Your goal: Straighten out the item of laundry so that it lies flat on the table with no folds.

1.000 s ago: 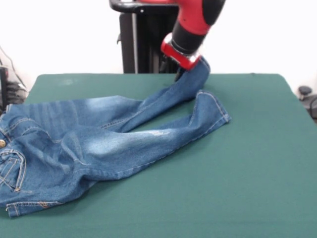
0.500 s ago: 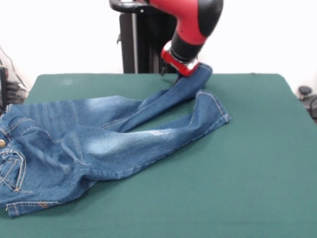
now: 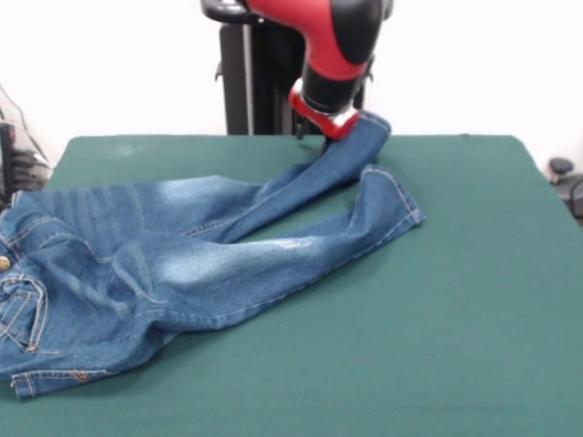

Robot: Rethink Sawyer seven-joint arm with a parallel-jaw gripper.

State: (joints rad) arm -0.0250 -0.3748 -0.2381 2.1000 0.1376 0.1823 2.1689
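The red and black arm (image 3: pixel 332 41) comes down from twelve o'clock, its wrist tilted toward seven o'clock. The gripper (image 3: pixel 330 137) is mostly hidden under the wrist, low and far back.

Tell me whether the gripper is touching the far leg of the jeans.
Touching. In the front view, the far leg's cuff rises off the green table straight to the gripper, which is open beside it; the fingers themselves partly show.
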